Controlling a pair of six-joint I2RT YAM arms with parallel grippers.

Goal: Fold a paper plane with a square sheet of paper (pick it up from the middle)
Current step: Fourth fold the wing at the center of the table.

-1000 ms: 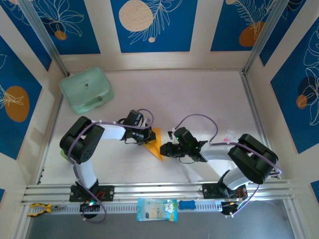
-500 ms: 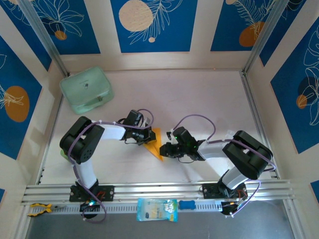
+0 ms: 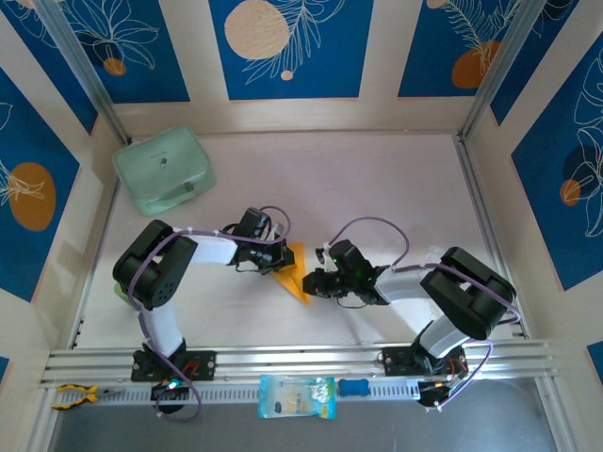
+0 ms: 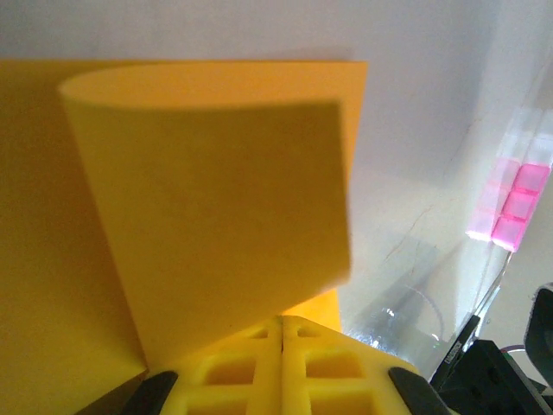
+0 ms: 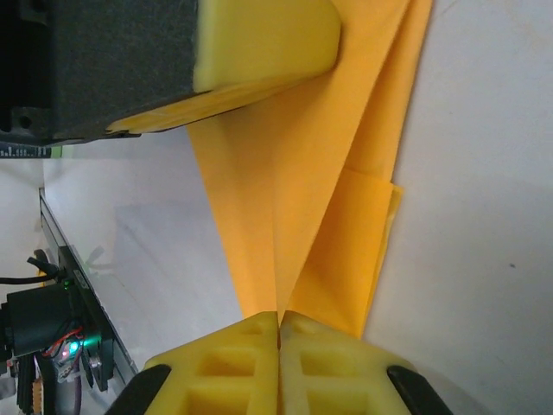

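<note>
The orange-yellow sheet of paper [image 3: 296, 274] lies on the table between my two grippers, folded into a narrow pointed shape. My left gripper [image 3: 281, 260] is at its left edge. In the left wrist view the left gripper [image 4: 282, 325] is shut on the paper, and a flap [image 4: 216, 225] curls up from the jaws. My right gripper [image 3: 310, 282] meets the paper from the right. In the right wrist view the right gripper [image 5: 278, 316] is shut on a raised crease of the paper [image 5: 302, 190]. One of the left fingers [image 5: 259, 39] presses on the paper's far end.
A mint-green case [image 3: 162, 169] sits at the back left. On the front rail [image 3: 226, 358] lie a pale blue packet [image 3: 297, 396], a small blue piece [image 3: 352, 387] and a yellow clamp [image 3: 73, 395]. Pink blocks [image 4: 511, 203] lie right of the paper.
My right gripper has closed its jaws onto the paper's crease and its arm has shifted slightly left. The left gripper and the paper have stayed in place.
</note>
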